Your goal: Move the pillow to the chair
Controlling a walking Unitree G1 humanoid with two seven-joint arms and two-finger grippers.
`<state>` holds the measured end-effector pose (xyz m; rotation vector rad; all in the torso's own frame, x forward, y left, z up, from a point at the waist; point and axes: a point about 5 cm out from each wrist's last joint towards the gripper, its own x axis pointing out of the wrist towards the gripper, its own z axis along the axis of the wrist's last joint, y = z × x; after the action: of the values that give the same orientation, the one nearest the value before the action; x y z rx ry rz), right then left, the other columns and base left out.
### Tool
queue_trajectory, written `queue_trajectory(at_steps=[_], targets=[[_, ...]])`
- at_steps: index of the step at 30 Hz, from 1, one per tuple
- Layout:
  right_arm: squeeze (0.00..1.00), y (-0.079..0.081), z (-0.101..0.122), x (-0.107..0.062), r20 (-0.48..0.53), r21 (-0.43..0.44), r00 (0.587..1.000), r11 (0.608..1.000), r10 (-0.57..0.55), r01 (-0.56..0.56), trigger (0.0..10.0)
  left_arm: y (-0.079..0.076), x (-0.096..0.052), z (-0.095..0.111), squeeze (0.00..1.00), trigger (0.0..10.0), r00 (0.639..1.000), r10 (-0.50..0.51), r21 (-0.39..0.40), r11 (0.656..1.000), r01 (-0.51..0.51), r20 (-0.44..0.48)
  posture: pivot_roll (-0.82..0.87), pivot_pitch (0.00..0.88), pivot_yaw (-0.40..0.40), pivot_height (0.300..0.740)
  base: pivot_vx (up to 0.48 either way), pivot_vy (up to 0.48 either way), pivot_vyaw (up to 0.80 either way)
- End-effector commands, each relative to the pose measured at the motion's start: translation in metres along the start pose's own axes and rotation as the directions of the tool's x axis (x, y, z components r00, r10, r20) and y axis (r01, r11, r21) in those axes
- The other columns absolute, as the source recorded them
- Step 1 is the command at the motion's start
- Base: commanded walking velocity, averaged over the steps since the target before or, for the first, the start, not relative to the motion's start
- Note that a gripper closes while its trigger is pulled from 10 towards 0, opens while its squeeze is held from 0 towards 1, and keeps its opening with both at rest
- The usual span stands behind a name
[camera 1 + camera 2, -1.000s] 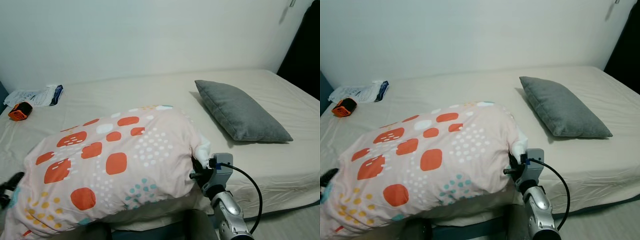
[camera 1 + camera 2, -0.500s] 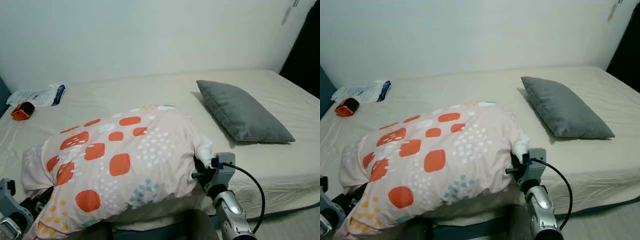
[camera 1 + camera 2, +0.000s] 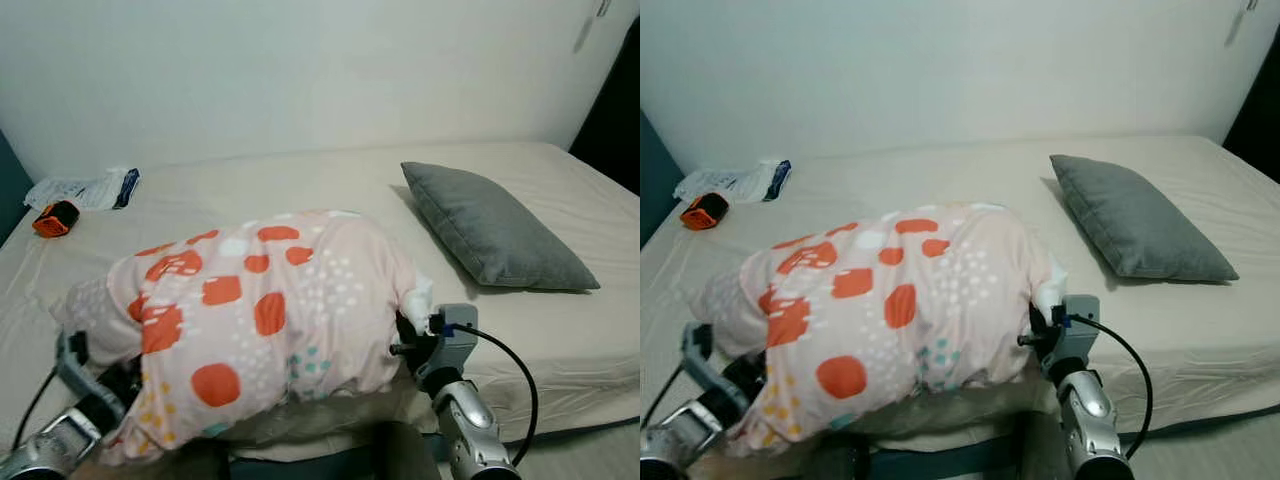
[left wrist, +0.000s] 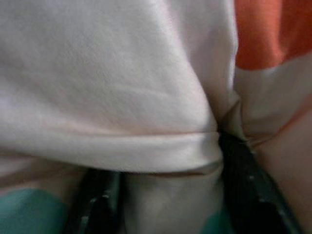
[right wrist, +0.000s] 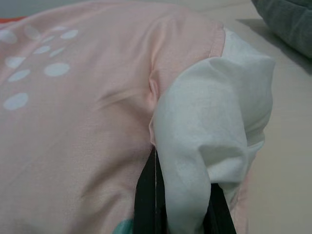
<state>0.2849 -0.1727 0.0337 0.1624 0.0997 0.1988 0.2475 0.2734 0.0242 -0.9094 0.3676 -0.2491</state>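
My left pincer [image 3: 110, 385] at 8 o'clock and right pincer [image 3: 405, 335] at 4 o'clock each pinch a corner of the patterned pillow [image 3: 265, 320], lifted just above the bed [image 3: 560, 330]. No chair is visible, so I should keep both grips firm and level while turning, since the fabric could slip.

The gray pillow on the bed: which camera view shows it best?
The left eye view shows the gray pillow best: whole, lying flat on the bed. The right eye view shows it equally whole. The right wrist view catches one blurred corner of it.
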Motion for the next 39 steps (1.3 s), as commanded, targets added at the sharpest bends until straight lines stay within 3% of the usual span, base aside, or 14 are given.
queue_trajectory(at_steps=[1, 10, 18, 22, 23, 25, 27, 29, 30, 32, 38, 39], targets=[[0.0, 0.006, -0.004, 0.0, -0.024, 0.011, 0.999, 0.999, 0.03, -0.03, 0.0, -0.01, 0.012, -0.004, 0.0, 0.0, 1.0, -0.031, -0.011, 0.999, 0.031, 0.004, 0.04, 0.0, -0.056, 0.562, 0.0, 0.0, 0.0], [0.0, 0.003, -0.001, 0.0, -0.028, -0.006, 0.998, 0.999, 0.049, -0.05, 0.0, -0.024, 0.02, -0.011, 0.0, 0.0, 0.999, -0.009, -0.006, 1.0, 0.009, 0.049, 0.03, 0.0, -0.082, 0.562, 0.0, 0.0, 0.0], [0.0, 0.005, 0.007, 0.008, 0.001, -0.012, 0.999, 0.999, 0.046, -0.046, 0.0, -0.044, 0.017, 0.0, 0.0, 0.0, 0.991, -0.017, 0.128, 0.992, -0.001, 0.135, 0.06, 0.0, -0.094, 0.562, 0.0, 0.0, 0.0], [0.0, 0.016, 0.034, 0.021, 0.131, -0.232, 0.989, 0.972, 0.072, -0.04, 0.0, -0.081, 0.031, -0.007, 0.0, 0.0, 0.99, -0.113, 0.332, 0.94, 0.08, 0.08, 0.06, 0.0, -0.08, 0.562, 0.0, 0.0, 0.0], [0.0, 0.016, 0.034, 0.021, 0.131, -0.232, 0.989, 0.972, 0.072, -0.04, 0.0, -0.081, 0.031, -0.007, 0.0, 0.0, 0.99, -0.113, 0.332, 0.94, 0.08, 0.08, 0.06, 0.0, -0.08, 0.562, 0.0, 0.0, 0.0], [0.0, 0.022, 0.048, 0.025, 0.211, -0.304, 0.972, 0.952, 0.098, -0.03, 0.0, -0.106, 0.044, -0.008, 0.0, 0.0, 0.981, -0.155, 0.409, 0.907, 0.095, 0.115, 0.06, 0.0, -0.073, 0.562, 0.0, 0.0, 0.0], [0.0, 0.023, 0.053, 0.026, 0.24, -0.317, 0.966, 0.948, 0.101, -0.02, 0.0, -0.113, 0.049, -0.007, 0.0, 0.0, 0.977, -0.165, 0.439, 0.894, 0.091, 0.132, 0.07, 0.0, -0.073, 0.562, 0.0, 0.0, 0.0], [0.0, 0.029, 0.074, 0.031, 0.34, -0.398, 0.932, 0.917, 0.126, 0.021, 0.0, -0.133, 0.063, -0.002, 0.0, 0.0, 0.972, -0.158, 0.587, 0.809, 0.027, 0.173, 0.06, 0.0, -0.062, 0.562, 0.0, 0.0, 0.0], [0.0, 0.029, 0.074, 0.031, 0.34, -0.398, 0.932, 0.917, 0.126, 0.021, 0.0, -0.133, 0.063, -0.002, 0.0, 0.0, 0.972, -0.158, 0.587, 0.809, 0.027, 0.173, 0.06, 0.0, -0.062, 0.562, 0.0, 0.0, 0.0], [0.0, 0.034, 0.087, 0.036, 0.391, -0.398, 0.911, 0.916, 0.133, 0.037, 0.0, -0.147, 0.071, 0.006, 0.0, 0.0, 0.96, -0.166, 0.649, 0.76, -0.021, 0.226, 0.06, 0.0, -0.055, 0.562, 0.0, 0.0, 0.0], [0.0, 0.038, 0.101, 0.045, 0.439, -0.317, 0.894, 0.946, 0.086, 0.064, 0.0, -0.167, 0.078, 0.018, 0.0, 0.0, 0.913, -0.193, 0.629, 0.773, -0.083, 0.358, 0.05, 0.0, -0.05, 0.562, 0.0, 0.0, 0.0], [0.0, 0.038, 0.106, 0.046, 0.463, -0.299, 0.884, 0.95, 0.063, 0.089, 0.0, -0.167, 0.079, 0.02, 0.0, 4.2, 0.899, -0.162, 0.6, 0.79, -0.13, 0.408, 0.05, 0.0, -0.048, 0.562, 0.0, 0.0, 0.0]])
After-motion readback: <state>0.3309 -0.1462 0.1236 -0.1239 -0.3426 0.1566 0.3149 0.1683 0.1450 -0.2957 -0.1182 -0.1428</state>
